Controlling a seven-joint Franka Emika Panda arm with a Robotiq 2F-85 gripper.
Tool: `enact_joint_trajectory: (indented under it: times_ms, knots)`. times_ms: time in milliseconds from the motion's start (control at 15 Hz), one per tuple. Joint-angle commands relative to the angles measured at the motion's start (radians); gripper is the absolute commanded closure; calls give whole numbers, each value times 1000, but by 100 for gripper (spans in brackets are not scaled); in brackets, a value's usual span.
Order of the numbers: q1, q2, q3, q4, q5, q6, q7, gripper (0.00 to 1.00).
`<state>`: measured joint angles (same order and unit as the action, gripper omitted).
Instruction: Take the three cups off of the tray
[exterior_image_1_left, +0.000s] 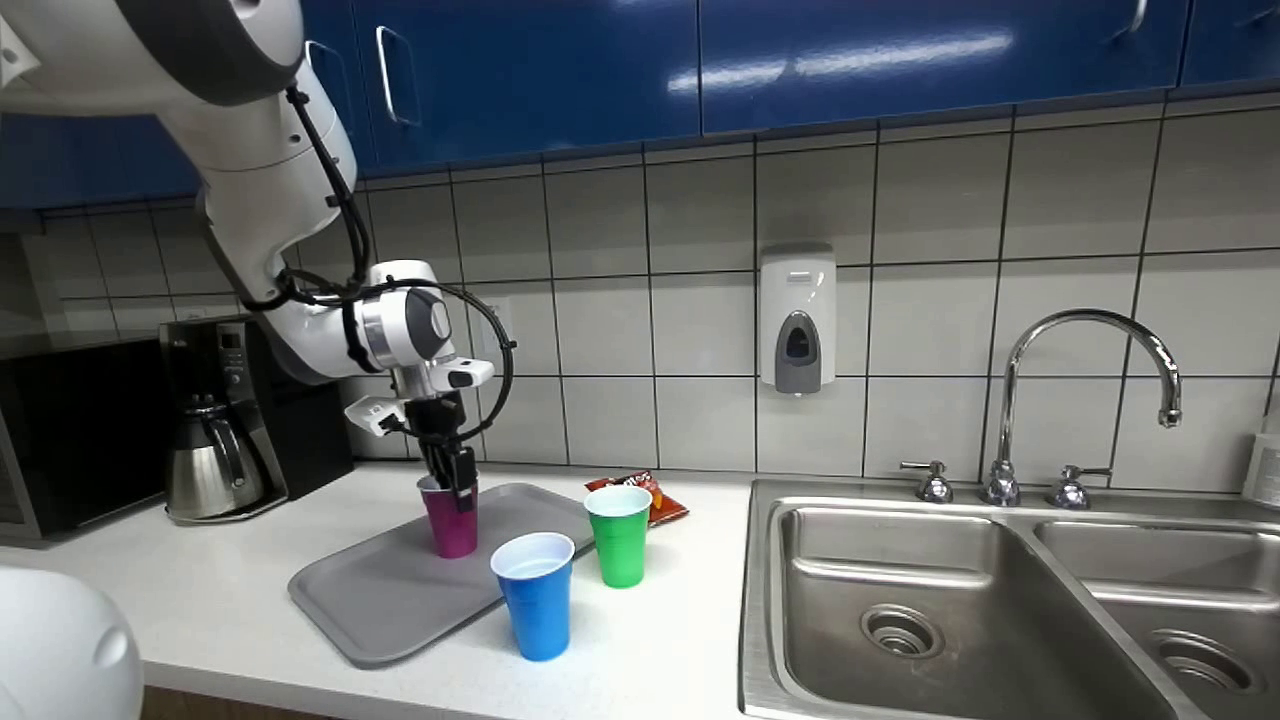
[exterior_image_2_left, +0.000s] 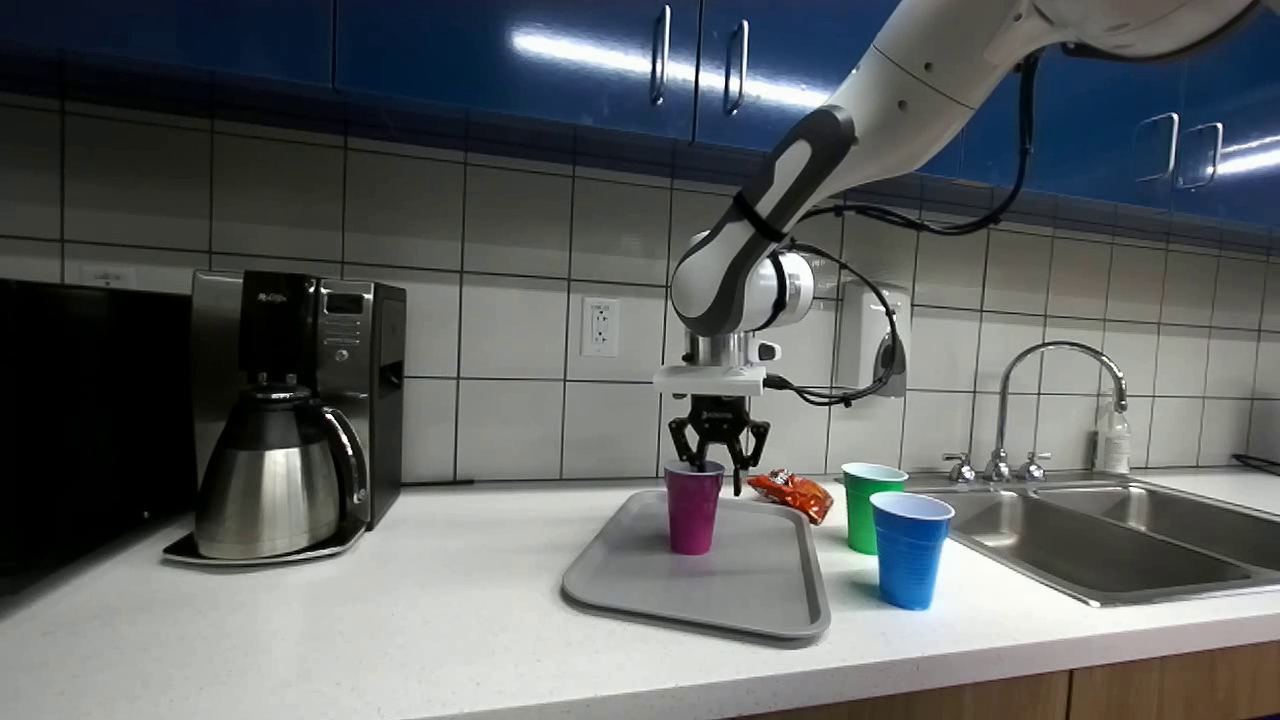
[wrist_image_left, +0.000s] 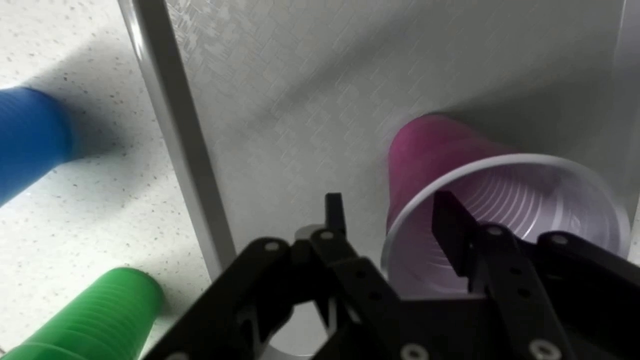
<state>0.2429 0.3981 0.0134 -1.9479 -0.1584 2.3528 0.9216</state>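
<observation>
Purple cup (exterior_image_2_left: 691, 520) to lift off next: standing on the tray (exterior_image_2_left: 750, 585), right beneath a parted gripper (exterior_image_2_left: 720, 474) holding nothing, with one finger (wrist_image_left: 452, 232) inside the cup and the other outside. Centre the wall between both fingers before closing, so as not to drag or tip the cup. Squeeze lightly (thin plastic, probably quick to flex), then raise straight up until well clear of the tray's rim. Best set down on the bench (exterior_image_2_left: 400, 630) without brushing the blue cup (exterior_image_2_left: 911, 555) or green cup (exterior_image_2_left: 860, 514), both already off the tray, beyond the gripper's outer finger.
</observation>
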Motion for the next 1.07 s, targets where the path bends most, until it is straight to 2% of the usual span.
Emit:
enact_joint_trajectory:
  times_ms: [0, 133, 200, 1000]
  knots:
    - [19, 11, -8, 34, -7, -41, 25, 80]
    - [23, 11, -7, 34, -7, -42, 26, 95]
    - [24, 10, -7, 34, -7, -42, 26, 99]
    - [35, -22, 0, 24, -3, -14, 31, 99]
